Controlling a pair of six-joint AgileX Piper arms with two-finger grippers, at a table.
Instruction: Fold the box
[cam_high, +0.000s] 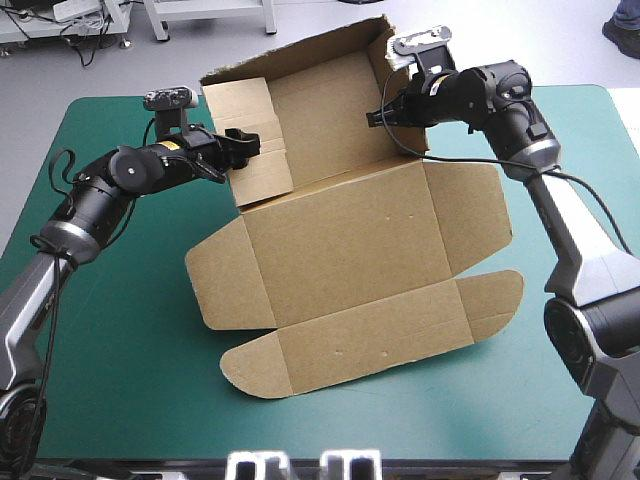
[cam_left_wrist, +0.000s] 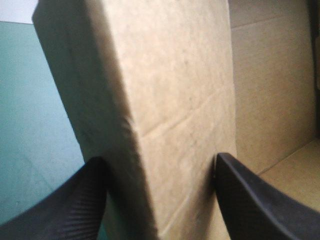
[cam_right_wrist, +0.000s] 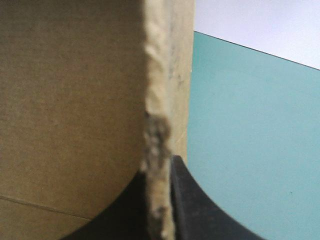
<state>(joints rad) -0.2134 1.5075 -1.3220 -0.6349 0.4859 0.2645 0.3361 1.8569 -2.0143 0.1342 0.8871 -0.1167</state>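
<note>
One box (cam_high: 350, 250), one left claw (cam_high: 243, 142), one right claw (cam_high: 379, 115)

The box (cam_high: 350, 250) is matt brown board, rough at its cut edge.

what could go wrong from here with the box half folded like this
1. The right gripper is shut on only the edge of the raised right wall. It might slip off, and the wall could fall outward.
2. The left gripper is open and only straddles the folded left wall, so that wall could spring back.
3. The front of the box lies flat and unheld, so it may slide.
</note>
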